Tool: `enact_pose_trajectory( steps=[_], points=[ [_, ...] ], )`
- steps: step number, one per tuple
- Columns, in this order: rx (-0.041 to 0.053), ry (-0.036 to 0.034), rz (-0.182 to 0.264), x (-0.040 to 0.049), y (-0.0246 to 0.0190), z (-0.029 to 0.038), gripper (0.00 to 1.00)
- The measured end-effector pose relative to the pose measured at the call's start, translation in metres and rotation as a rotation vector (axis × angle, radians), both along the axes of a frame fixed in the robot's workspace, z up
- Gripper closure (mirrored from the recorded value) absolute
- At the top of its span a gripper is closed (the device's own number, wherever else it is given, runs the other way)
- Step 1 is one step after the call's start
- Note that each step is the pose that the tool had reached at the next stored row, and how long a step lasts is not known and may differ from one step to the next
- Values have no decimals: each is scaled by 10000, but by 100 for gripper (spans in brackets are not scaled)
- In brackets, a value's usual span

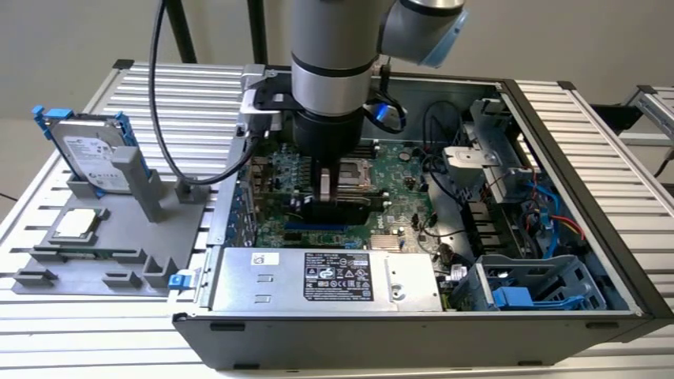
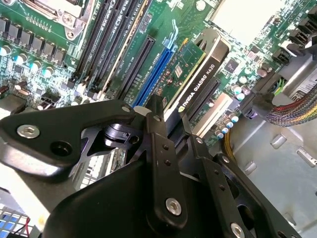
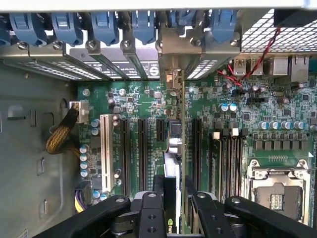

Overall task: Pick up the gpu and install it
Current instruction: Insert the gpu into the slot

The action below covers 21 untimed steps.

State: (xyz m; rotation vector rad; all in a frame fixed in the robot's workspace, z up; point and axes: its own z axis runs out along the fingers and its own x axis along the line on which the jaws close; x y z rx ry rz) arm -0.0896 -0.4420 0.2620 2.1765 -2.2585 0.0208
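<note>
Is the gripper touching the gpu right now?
Touching. In the second wrist view the gripper has its fingers closed on either side of the gpu, which stands on edge over the motherboard slots, with no gap showing at the fingers.

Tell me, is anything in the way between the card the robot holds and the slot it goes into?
Nothing visible is. The gripper holds the gpu upright on its edge, right over the motherboard among the long slots. In both wrist views no cable or part crosses under the card. Whether it is fully seated cannot be told.
</note>
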Motion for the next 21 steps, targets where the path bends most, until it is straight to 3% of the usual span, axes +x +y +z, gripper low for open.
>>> enact_pose_trajectory(
  steps=[11,21],
  points=[
    [0,0,0,-37,0,-59,100],
    [1,0,1,-38,0,-65,100]
  ],
)
